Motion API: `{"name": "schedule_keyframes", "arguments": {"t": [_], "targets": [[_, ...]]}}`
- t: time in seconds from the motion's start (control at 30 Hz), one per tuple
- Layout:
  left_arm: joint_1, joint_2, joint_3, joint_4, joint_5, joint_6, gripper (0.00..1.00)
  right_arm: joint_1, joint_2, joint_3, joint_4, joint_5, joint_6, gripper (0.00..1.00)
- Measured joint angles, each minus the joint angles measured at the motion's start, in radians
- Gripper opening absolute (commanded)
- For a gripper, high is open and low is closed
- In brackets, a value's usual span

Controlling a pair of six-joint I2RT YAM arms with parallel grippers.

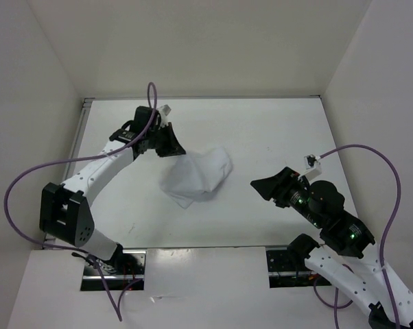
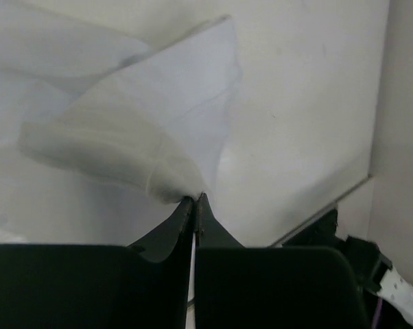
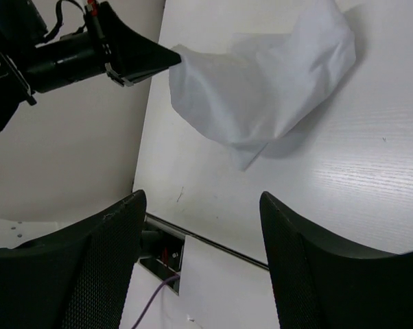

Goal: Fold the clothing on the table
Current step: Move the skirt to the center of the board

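1. Two white tags sit near the wrists. The left tag (image 1: 167,110) is just beside the left hand (image 1: 181,151) and the right tag (image 1: 311,160) is just behind the right hand (image 1: 257,186). Any writing on them is too small to read.
2. In the top view, the clothing (image 1: 198,176) lies crumpled near the middle of the bench (image 1: 261,130).
3. The left hand is at the clothing's 10 o'clock and touches it. Its jaws are pressed together on one corner of the fabric.
4. In the left wrist view, the clothing (image 2: 145,123) fans up and out from the closed left hand (image 2: 198,199) over the bench (image 2: 302,103).
5. The left arm reaches from its base at the bench's 7 o'clock. Its hand points toward 4 o'clock.
6. The right hand is at the clothing's 4 o'clock, near it but apart. Its jaws stand wide with nothing between them, and it points toward 10 o'clock.
7. In the right wrist view, the clothing (image 3: 261,82) lies at 12 o'clock beyond the spread right hand (image 3: 203,199). The left hand (image 3: 173,56) pinches its corner at 11 o'clock, above the bench (image 3: 371,178).
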Motion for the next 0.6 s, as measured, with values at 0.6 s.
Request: {"name": "schedule_keyframes", "arguments": {"t": [0.6], "targets": [[-0.282, -0.209, 0.223, -0.047, 0.183, 0.073, 0.00, 0.000, -0.078, -0.015, 0.000, 0.016, 0.015, 0.72]]}}
